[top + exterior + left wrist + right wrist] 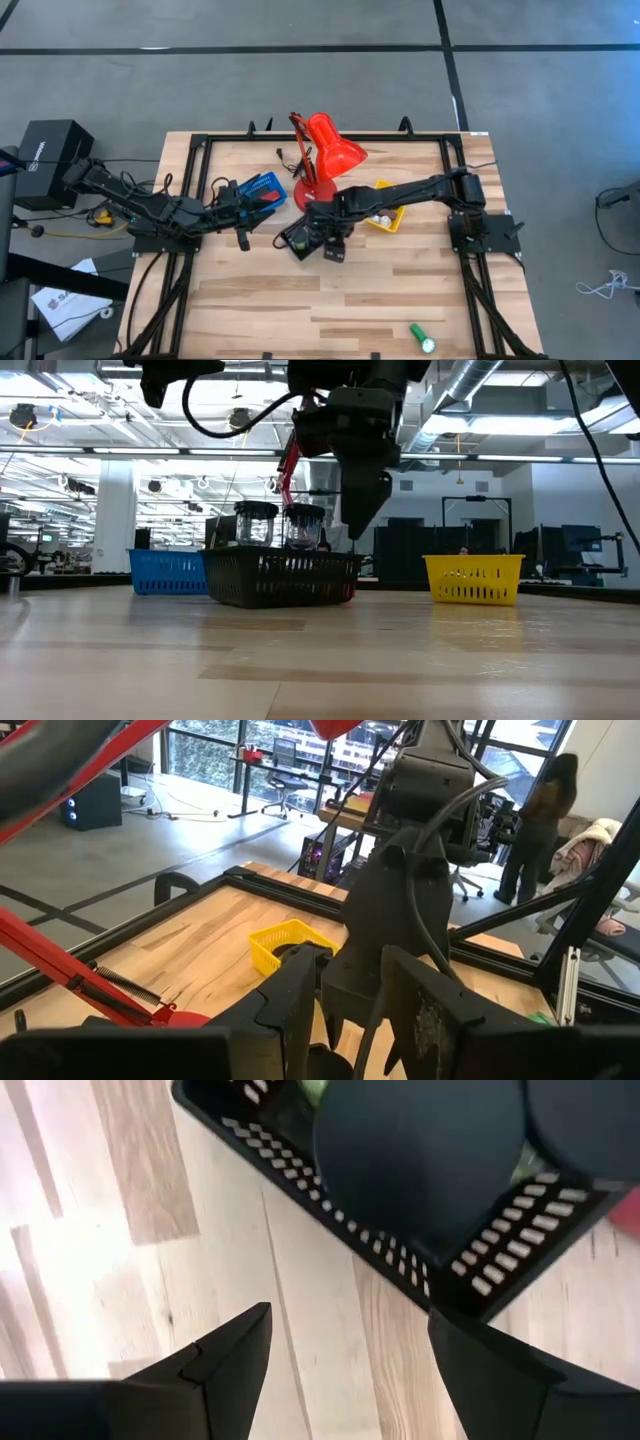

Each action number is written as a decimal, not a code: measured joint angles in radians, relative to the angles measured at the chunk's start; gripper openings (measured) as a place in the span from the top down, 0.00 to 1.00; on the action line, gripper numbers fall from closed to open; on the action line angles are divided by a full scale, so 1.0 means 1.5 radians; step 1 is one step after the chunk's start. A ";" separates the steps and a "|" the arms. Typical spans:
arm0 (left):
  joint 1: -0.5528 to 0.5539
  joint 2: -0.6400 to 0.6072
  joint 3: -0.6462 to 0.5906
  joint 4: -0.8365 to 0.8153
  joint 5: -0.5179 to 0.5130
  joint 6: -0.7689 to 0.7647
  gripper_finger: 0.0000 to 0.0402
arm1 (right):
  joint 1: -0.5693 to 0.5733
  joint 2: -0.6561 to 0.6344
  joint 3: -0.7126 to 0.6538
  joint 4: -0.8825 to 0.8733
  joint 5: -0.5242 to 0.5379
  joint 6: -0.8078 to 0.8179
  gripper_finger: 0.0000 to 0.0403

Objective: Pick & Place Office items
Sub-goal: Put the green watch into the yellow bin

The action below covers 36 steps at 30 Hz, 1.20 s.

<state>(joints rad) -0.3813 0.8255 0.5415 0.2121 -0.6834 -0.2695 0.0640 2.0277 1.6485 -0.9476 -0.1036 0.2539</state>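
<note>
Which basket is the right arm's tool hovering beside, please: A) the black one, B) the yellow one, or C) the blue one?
A: the right wrist view shows the right tool, fingers spread and empty, over bare wood right next to the black basket; the yellow basket lies back under the arm.

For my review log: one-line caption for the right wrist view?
Open right gripper hovering over bare wood beside the black basket's corner.
</note>
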 joint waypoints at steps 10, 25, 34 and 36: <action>0.000 0.000 0.000 -0.002 0.000 0.000 0.72 | 0.044 -0.017 0.000 -0.121 0.053 0.035 0.35; 0.000 0.000 0.000 -0.002 0.000 0.000 0.72 | 0.241 -0.022 0.000 -0.244 0.071 0.106 0.35; 0.000 0.000 0.000 -0.002 0.000 0.000 0.72 | 0.379 -0.022 0.000 -0.241 0.034 0.270 0.35; 0.000 0.000 0.000 -0.002 0.000 0.000 0.72 | 0.407 -0.022 0.000 -0.241 0.028 0.324 0.35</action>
<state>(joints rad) -0.3810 0.8257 0.5415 0.2085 -0.6835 -0.2695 0.6748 1.9949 1.6482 -1.3098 -0.0610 0.7401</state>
